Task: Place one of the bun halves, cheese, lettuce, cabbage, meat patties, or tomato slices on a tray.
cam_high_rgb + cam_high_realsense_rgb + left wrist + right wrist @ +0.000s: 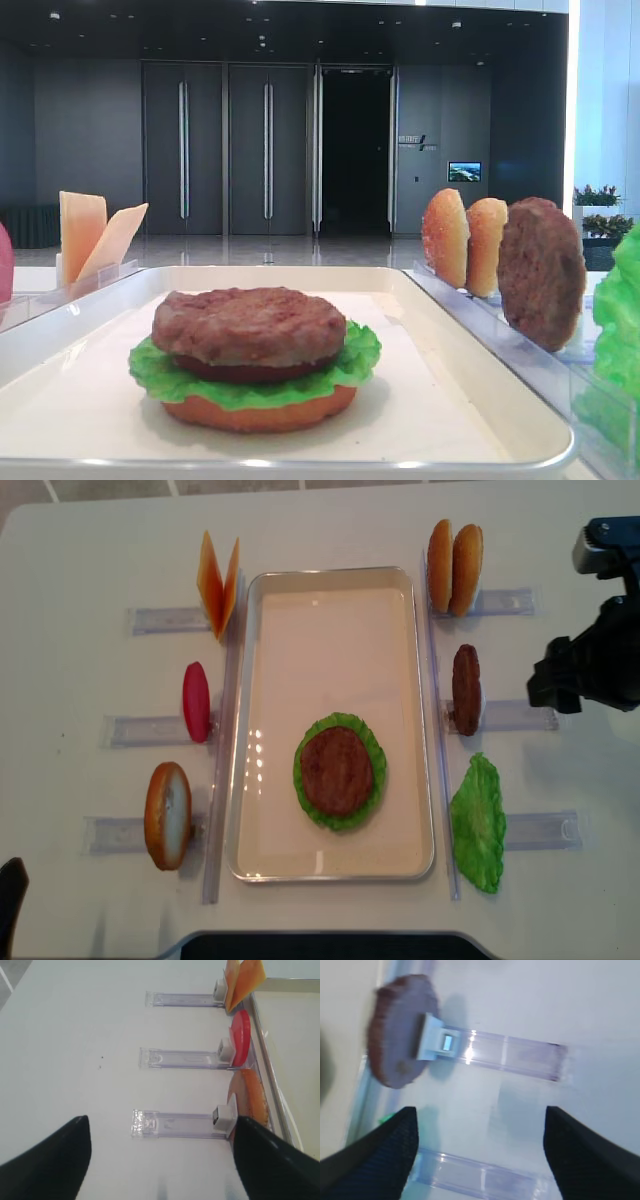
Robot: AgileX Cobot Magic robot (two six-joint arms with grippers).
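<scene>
The white tray (330, 573) holds a stack: a bun half (260, 412), lettuce (372, 742) and a meat patty (337, 770) on top. Left of the tray stand cheese (218, 582), a tomato slice (196, 701) and a bun half (168, 814). On its right are two bun halves (455, 567), a patty (466, 688) and lettuce (478, 823). My right gripper (480, 1130) hangs open and empty right of that patty (400, 1035). My left gripper (160, 1140) is open and empty at the near left, away from the bun half (250, 1097).
Clear plastic holders (515, 715) lie on the white table on both sides of the tray, each propping its item on edge. One holder (515, 1055) runs from the patty across the right wrist view. Bare tabletop spreads left of the left holders (175, 1124).
</scene>
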